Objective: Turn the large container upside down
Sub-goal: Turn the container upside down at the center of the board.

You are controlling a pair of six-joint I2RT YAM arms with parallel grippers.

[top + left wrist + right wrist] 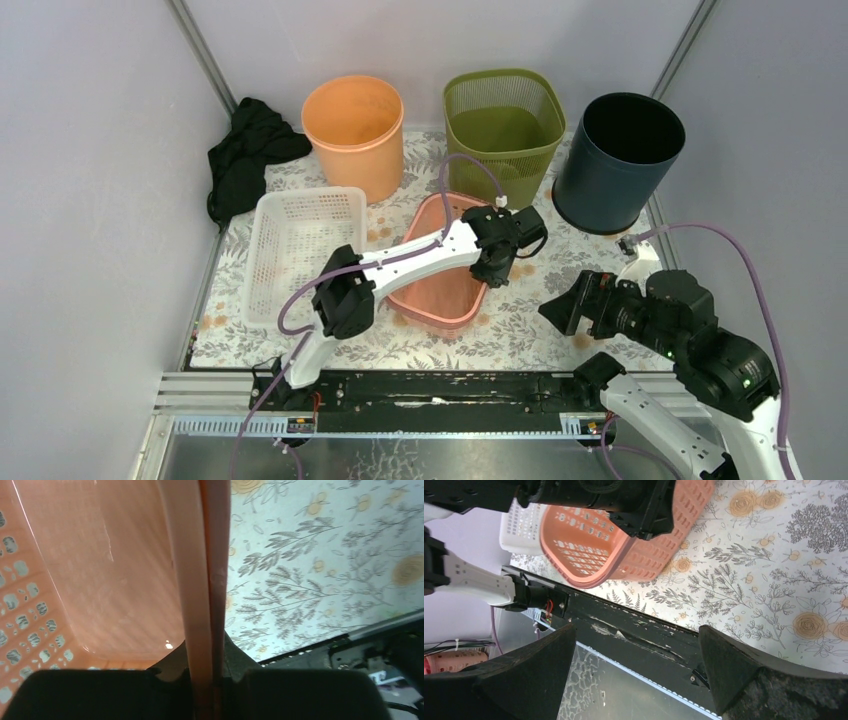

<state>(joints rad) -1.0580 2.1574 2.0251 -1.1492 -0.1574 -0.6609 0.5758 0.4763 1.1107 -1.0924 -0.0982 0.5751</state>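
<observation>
Gripping the right-hand rim of the pink basket (pixel 440 295), the left end effector (pixel 492 250) has its jaws clamped on the thin plastic edge. The left wrist view shows the rim pinched between the two pads with no gap. A hold on the rim suits the task, I judge, since a wrist roll from there would swing the whole basket over about that edge.

The basket sits mid-surface, mouth up, just right of the white basket (pixel 300 240). Its near end is close to the near edge of the flowered surface (pixel 530 335). Whether its right side is already raised off the surface I cannot tell.

The right end effector (pixel 570 310) hangs near right with its jaws wide apart, holding nothing. It is well clear of the basket, probably so the flip has room.

Along the far side stand the orange bucket (pixel 355 130), the green bin (pixel 503 125) and the dark bucket (pixel 618 160), with a black cloth (pixel 245 155) far left. The basket's far end lies near the green bin, so a flip toward the left looks safer.
</observation>
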